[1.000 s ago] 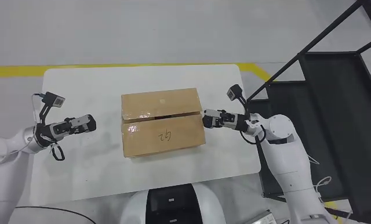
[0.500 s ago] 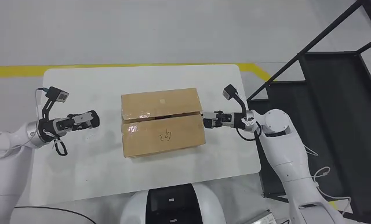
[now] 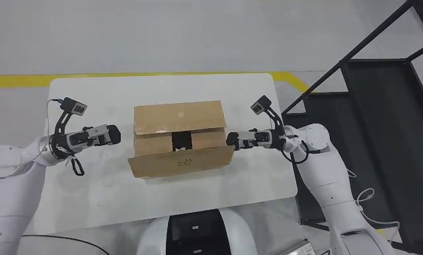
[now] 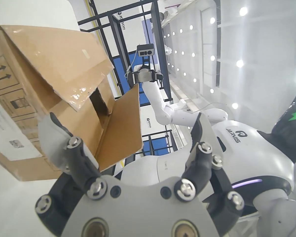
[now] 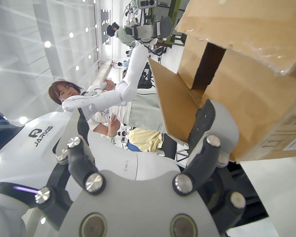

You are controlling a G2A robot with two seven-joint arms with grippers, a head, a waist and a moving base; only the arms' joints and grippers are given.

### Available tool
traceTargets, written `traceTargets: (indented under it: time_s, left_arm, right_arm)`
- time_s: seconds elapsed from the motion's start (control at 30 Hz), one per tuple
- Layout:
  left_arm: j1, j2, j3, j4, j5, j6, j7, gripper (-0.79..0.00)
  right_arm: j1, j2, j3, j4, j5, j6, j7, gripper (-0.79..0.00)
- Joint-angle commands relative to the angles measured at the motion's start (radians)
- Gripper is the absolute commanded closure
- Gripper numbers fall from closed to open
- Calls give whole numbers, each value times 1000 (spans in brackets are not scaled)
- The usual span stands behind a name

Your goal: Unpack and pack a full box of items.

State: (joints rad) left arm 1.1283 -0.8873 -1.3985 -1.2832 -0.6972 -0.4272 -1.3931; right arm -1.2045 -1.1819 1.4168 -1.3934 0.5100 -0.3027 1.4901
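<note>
The cardboard box [image 3: 178, 139] sits in the middle of the bench [image 3: 86, 195]. Its near flap [image 3: 180, 164] is tilted up and outward toward the robot, while the far flap [image 3: 178, 115] lies almost flat, with a dark gap between them where the inside shows. The right gripper [image 3: 229, 140] is at the box's right end, level with that gap and just beside the near flap's corner, its jaws spread wide and holding nothing. The left gripper [image 3: 115, 133] hangs well apart from the box's left end, jaws likewise released. The board looks stiff across its panels but hinges freely at the creases, so a flap probably swings with little force and springs partway back if let go. Strips of glossy tape [image 4: 76, 92] along the far flap's edge look slick, a poor place to pinch. The better hold is likely the bare free edge of a flap near a corner, pinched across its thickness. A full box is probably too heavy for one gripper. Shifting it likely calls for both arms pressing low on opposite end walls, not on the flaps, which could fold or tear.
</note>
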Motion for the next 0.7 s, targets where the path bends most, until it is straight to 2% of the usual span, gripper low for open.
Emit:
traceTargets:
  time_s: [0.0, 0.13, 0.27, 0.67]
  left_arm:
    - [-15, -6, 25, 5, -21, 12, -12, -785]
    - [-48, -16, 76, 37, -2, 32, -26, -785]
    - [-75, -26, 112, 71, -3, 47, -36, -785]
    - [-156, -58, 187, 196, -61, 72, -43, -785]
  right_arm:
    - [-10, 4, -15, -23, 8, 23, 46, -785]
    - [-36, 21, -87, -76, -74, 61, 46, -785]
    - [-47, 40, -127, -88, -84, 68, 46, -785]
    - [-35, 68, -146, -83, -56, 62, 46, -785]
